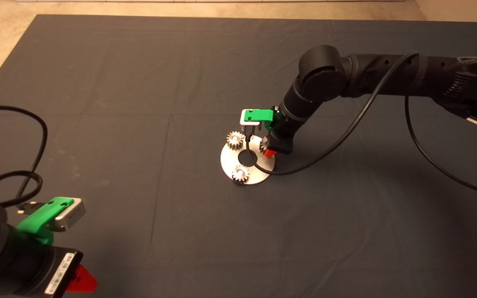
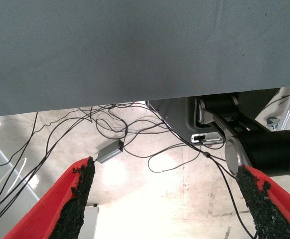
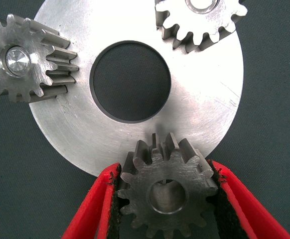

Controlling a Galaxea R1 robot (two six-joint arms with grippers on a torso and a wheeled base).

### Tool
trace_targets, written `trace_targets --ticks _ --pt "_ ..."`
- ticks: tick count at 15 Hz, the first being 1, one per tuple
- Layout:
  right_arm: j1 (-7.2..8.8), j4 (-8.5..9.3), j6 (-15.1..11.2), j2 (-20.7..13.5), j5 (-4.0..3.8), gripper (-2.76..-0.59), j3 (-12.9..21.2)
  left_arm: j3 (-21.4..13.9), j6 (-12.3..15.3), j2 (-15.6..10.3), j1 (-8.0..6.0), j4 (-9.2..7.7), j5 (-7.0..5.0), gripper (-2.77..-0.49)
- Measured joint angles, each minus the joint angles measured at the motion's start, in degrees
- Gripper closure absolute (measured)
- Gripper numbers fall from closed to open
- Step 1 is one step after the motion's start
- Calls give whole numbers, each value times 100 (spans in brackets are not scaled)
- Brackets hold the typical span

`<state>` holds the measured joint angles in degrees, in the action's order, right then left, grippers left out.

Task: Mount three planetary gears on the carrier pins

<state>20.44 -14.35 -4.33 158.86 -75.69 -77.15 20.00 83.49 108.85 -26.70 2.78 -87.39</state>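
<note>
The carrier is a shiny round disc (image 1: 228, 159) (image 3: 200, 99) with a central hole, lying mid-mat. Two planetary gears sit on carrier pins: one (image 1: 235, 140) (image 3: 20, 62) with its pin top (image 3: 15, 59) showing in the centre, the other (image 1: 241, 174) (image 3: 200, 17) likewise. My right gripper (image 1: 268, 152) (image 3: 166, 168) is shut on the third gear (image 3: 167, 191) at the disc's edge, black pads against its teeth on both sides. A pale surface shows off-centre inside that gear's hole. My left gripper (image 1: 79, 282) (image 2: 165, 172) is parked at the lower left, open and empty.
A black cable (image 1: 329, 149) loops from the right arm over the disc to its wrist camera. More cables (image 1: 35, 174) trail near the left arm. The left wrist view shows the mat's edge and a floor strewn with wires (image 2: 135, 134).
</note>
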Motion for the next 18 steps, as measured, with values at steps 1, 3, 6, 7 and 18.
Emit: trace_targets --ticks 1,3,6,7,18 --pt "0 0 0 0 -5 -107 9 0 0 0 0 0 0 -202" --pt "-13 -11 0 -12 -44 -107 98 0 0 0 -1 0 0 -202" --pt "-57 -20 0 -100 -88 -107 349 0 0 0 0 0 0 -202" --pt "-60 -20 0 -106 -87 -107 358 -2 -1 0 -1 0 0 -202" --pt "-60 -15 0 -144 -55 -106 348 -2 -1 -2 0 0 0 -202"
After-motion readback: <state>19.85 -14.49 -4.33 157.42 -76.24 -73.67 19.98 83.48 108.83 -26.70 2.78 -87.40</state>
